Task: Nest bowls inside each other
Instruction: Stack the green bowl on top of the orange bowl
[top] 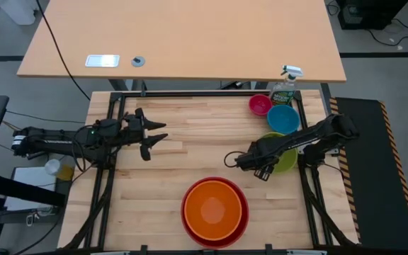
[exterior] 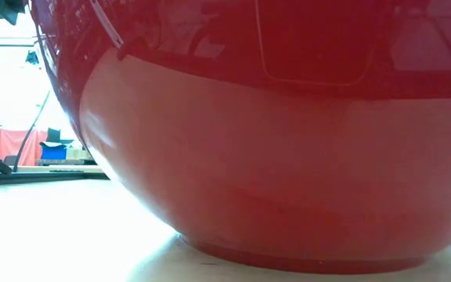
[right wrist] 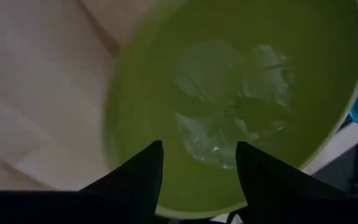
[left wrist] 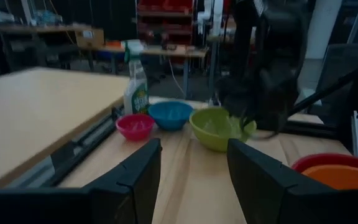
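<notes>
The orange bowl (top: 213, 210) sits nested in the large red bowl (top: 190, 219) near the table's front edge; the red bowl (exterior: 288, 157) fills the low view. At the right, the lime green bowl (top: 287, 162), blue bowl (top: 283, 118) and small pink bowl (top: 260, 105) stand in a row on the table. My right gripper (right wrist: 199, 163) hangs open over the green bowl (right wrist: 241, 81), pointing steeply down, fingertips above its inside near the rim. My left gripper (top: 160, 136) waits open and level at the left.
A green spray bottle (top: 285, 88) with a white trigger stands at the table's far right corner, just behind the pink bowl. A second, lighter table (top: 183, 35) lies beyond the far edge. Bare wood lies between the two arms.
</notes>
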Available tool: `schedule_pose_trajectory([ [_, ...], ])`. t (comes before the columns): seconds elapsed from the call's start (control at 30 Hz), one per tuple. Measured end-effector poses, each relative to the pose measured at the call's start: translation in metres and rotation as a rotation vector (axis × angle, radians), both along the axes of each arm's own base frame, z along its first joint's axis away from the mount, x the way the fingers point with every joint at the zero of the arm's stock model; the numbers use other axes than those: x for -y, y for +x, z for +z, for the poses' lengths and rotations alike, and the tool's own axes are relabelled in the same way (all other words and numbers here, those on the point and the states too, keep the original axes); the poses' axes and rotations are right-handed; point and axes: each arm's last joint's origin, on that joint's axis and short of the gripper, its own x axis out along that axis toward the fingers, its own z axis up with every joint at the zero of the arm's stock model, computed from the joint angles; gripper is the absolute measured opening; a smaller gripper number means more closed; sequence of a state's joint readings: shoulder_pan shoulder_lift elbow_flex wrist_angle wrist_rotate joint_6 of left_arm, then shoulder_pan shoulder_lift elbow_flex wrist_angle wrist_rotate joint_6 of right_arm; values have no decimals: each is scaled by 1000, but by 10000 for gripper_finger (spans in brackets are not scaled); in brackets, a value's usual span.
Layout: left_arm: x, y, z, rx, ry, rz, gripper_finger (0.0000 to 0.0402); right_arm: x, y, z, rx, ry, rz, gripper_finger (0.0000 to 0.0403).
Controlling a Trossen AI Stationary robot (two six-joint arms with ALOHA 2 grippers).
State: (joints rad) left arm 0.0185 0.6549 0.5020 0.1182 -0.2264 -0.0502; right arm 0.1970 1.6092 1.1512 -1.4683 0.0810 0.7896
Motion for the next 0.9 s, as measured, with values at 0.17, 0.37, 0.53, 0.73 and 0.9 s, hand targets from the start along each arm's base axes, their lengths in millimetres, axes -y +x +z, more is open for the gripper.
schedule_pose_trajectory([
  [0.17, 0, 0, 1, -15, -14, 0, 188, -13, 4, 13, 119, 33, 34, 208],
  [0.37, 0, 0, 0, -22, -12, 1, 188, -38, 6, 3, 143, 1, 127, 208],
  [0.53, 0, 0, 0, -22, -10, 0, 188, -47, 1, -15, 101, -63, 177, 206],
  [0.73, 0, 0, 0, -23, -8, 0, 188, -40, -13, -40, 32, -95, 152, 171],
  [0.9, 0, 0, 0, -24, -7, 0, 188, -37, -17, -51, 32, -89, 161, 111],
])
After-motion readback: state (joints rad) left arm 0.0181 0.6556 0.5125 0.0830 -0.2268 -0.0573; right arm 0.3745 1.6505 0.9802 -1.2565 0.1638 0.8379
